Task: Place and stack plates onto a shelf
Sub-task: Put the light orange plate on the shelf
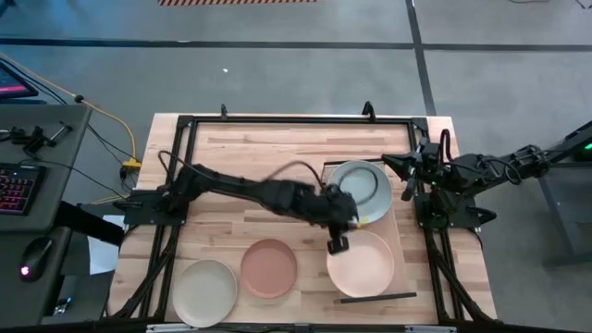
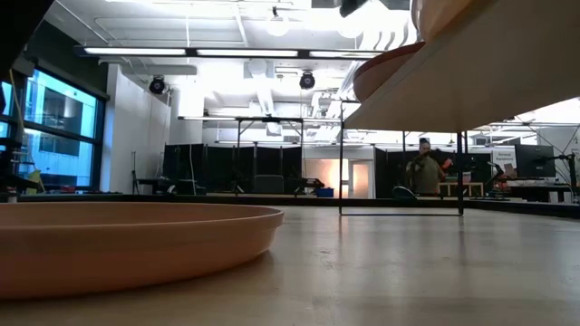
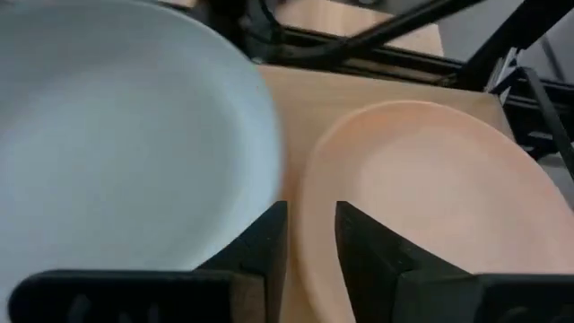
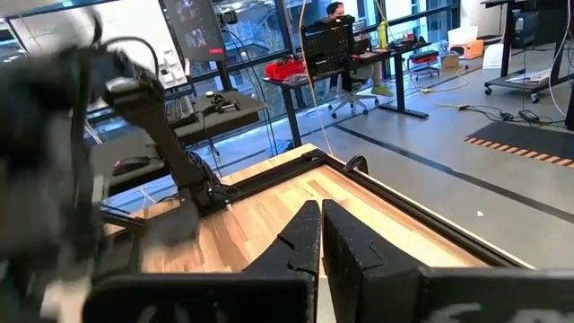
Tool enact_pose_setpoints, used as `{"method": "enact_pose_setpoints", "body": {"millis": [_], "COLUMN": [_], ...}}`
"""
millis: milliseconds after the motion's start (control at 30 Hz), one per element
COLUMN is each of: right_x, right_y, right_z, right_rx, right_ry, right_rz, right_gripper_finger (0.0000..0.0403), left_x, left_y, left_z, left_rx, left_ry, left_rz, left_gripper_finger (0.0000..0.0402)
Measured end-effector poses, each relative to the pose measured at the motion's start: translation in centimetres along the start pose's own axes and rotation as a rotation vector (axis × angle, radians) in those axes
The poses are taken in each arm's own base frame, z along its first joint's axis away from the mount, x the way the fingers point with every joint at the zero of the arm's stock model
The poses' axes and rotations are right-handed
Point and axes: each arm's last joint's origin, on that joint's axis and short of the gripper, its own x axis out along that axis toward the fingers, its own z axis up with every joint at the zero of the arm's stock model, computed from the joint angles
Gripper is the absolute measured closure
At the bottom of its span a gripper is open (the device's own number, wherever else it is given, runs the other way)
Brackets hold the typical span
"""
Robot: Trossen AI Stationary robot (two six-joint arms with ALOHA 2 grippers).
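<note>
With plates already on the shelf (image 1: 404,231), the pale blue-grey plate (image 1: 361,183) atop a reddish one at its far end and the peach plate (image 1: 361,264) at its near end, the terracotta plate (image 1: 269,267) and sage-cream plate (image 1: 206,291) wait on the table (image 1: 250,148). All look round, shallow, matte. The left gripper (image 1: 339,233) hovers between the shelved plates, fingers slightly parted, holding nothing; the right gripper (image 1: 398,166) waits pinched shut beside the shelf.
</note>
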Motion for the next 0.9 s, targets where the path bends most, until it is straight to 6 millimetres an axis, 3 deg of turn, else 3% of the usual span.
{"method": "enact_pose_setpoints", "body": {"millis": [167,367,467,667,900], "right_x": [0.0,0.0,0.0,0.0,0.0], "right_y": [0.0,-0.1,-0.1,-0.1,0.1], "right_z": [-0.2,-0.3,-0.3,-0.4,-0.8], "right_rx": [0.006,0.001,-0.002,0.010,-0.002], "right_ry": [0.018,0.024,0.026,0.034,0.088], "right_rz": [-0.001,-0.002,-0.002,-0.001,0.076], "right_gripper_finger": [0.0402,0.0402,0.0402,0.0402,0.0402], "left_x": [-5.5,-7.8,-7.1,-3.1,-2.2], "left_y": [1.6,0.5,-1.0,-2.2,-2.6], "left_z": [0.9,-0.3,-1.8,-6.4,-8.5], "left_rx": [0.079,0.262,0.305,0.192,0.078], "left_ry": [0.058,0.155,0.191,0.275,0.198], "left_rz": [0.031,0.070,0.008,-0.099,-0.152], "left_gripper_finger": [0.0306,0.0362,0.0395,0.0400,0.0401]}}
